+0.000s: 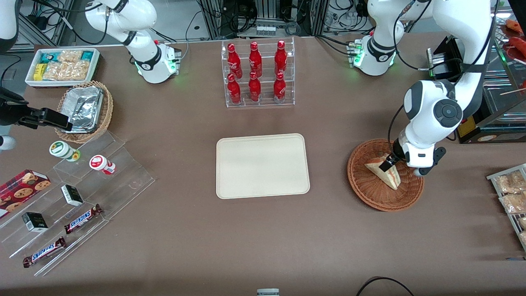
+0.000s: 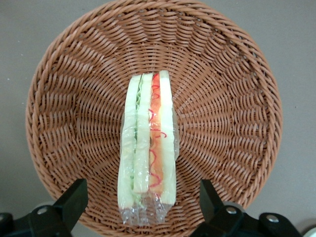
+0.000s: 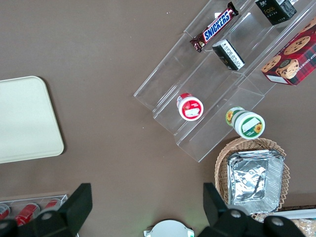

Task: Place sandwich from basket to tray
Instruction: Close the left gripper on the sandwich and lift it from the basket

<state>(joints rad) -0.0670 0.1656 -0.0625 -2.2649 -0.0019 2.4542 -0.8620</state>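
Note:
The sandwich (image 1: 389, 176), a wrapped white-bread wedge with red, orange and green filling, lies in the round reddish-brown wicker basket (image 1: 370, 197) toward the working arm's end of the table. My left gripper (image 1: 390, 163) hangs well above the basket, open, with its fingers not yet down beside the sandwich and not touching it. In the left wrist view the sandwich (image 2: 148, 143) stands on edge in the middle of the basket (image 2: 232, 113), and the gripper (image 2: 142, 190) is still above the sandwich. The cream-beige tray (image 1: 263, 166) lies bare at the table's middle.
A clear rack of red bottles (image 1: 257, 74) stands farther from the camera than the tray. A stepped acrylic shelf with snacks (image 1: 78, 197), a tan basket of foil containers (image 1: 84, 111) and a white bin (image 1: 61, 65) lie toward the parked arm's end. A snack rack (image 1: 511, 197) sits beside the basket.

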